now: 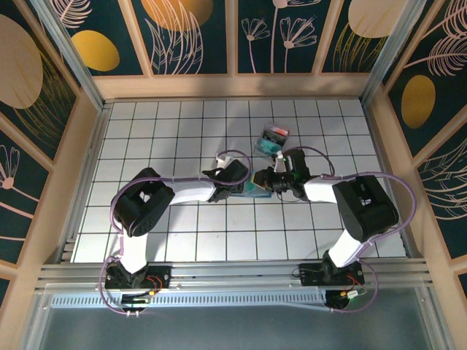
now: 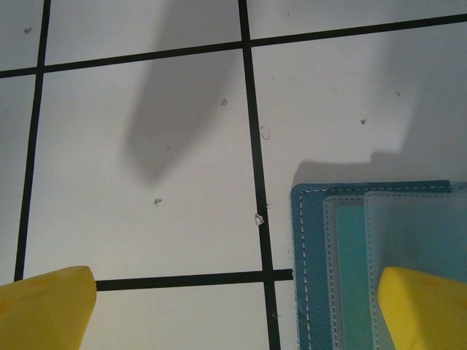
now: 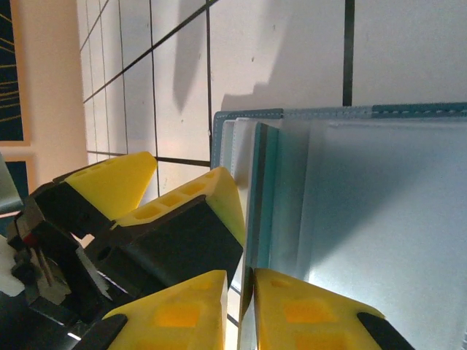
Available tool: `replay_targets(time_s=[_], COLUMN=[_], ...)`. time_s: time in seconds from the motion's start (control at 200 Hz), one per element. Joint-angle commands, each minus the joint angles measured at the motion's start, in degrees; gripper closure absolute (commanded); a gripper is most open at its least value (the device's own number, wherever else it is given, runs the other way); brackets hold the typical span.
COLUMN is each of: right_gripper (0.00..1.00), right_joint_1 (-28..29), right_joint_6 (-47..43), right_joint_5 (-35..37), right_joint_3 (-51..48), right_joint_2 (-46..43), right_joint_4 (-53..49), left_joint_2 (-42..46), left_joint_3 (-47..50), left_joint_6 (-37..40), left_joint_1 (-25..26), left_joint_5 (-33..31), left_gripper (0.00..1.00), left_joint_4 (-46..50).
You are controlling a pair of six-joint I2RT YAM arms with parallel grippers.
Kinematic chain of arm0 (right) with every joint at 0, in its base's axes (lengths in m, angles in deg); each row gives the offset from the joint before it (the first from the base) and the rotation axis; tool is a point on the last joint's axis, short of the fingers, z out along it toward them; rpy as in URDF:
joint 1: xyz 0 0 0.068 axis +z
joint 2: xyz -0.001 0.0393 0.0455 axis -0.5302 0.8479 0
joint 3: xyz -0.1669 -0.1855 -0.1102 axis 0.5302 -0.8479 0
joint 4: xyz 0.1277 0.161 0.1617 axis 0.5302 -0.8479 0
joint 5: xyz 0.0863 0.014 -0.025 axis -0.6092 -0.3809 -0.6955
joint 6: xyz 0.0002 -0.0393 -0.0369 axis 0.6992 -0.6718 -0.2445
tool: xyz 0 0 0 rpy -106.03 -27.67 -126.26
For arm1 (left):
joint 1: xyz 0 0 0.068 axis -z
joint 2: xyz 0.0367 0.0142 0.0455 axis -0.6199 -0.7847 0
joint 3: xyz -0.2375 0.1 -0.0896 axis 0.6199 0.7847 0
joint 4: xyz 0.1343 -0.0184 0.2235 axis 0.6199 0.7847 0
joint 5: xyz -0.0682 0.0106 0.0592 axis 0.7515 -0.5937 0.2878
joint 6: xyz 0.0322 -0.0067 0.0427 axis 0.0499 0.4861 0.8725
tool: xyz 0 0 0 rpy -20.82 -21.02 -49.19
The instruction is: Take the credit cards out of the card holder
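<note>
- Tabletop (image 1: 175, 131): a flat white surface ruled with a black grid. It looks smooth, so a pulled wallet would probably slide unless it is pinned.
- Clear tray (image 1: 271, 138): holds red and teal contents and sits just beyond the two claws. It is not the target.
- Card holder (image 2: 343, 240): lies open and flat at mid-tabletop between the arms. It is soft slate-blue material with pale stitching, rounded corners and frosted pocket panels stepped one over another.
- Left claw (image 2: 233, 310): spread wide, with one yellow finger above the holder's panel and the other over bare tabletop. I judge its best job is to press down on the panel as an anchor, clear of the pocket mouth.
- Right claw (image 3: 244, 313): nearly pressed together, pinching a thin edge of the holder. A good pull would run straight along the pocket and stay low and slow, so that only one layer comes out.
- Layered edges (image 3: 259, 189): thin pale and teal strips stacked closely. I cannot tell whether they are credit cards or pocket linings.
</note>
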Motion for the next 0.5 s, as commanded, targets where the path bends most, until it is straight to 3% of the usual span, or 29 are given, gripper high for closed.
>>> replay_targets(time_s=[0.0,0.105,0.255,0.495], right_gripper=[0.82,0.84,1.00,1.00], right_joint_1=[0.91,1.36,1.59,1.47], right_joint_6=[0.59,-0.52,-4.80,-15.65], right_joint_5=[0.54,1.64,6.76,17.76], right_joint_3=[0.66,1.82,4.11,8.94], right_joint_2=[1.72,2.36,0.61,-6.19], right_joint_4=[2.05,0.06,-8.23,-23.13], left_joint_2=[-1.10,-0.91,0.05,2.31], left_joint_3=[1.21,1.60,2.31,1.92], left_joint_6=[-1.02,-1.29,-2.00,-2.11], left_joint_1=[-0.21,-0.27,-0.26,-0.62], left_joint_5=[1.39,1.59,0.45,-1.11], left_gripper=[0.01,0.01,0.01,0.01], left_joint_4=[0.07,-0.12,-0.03,-0.11])
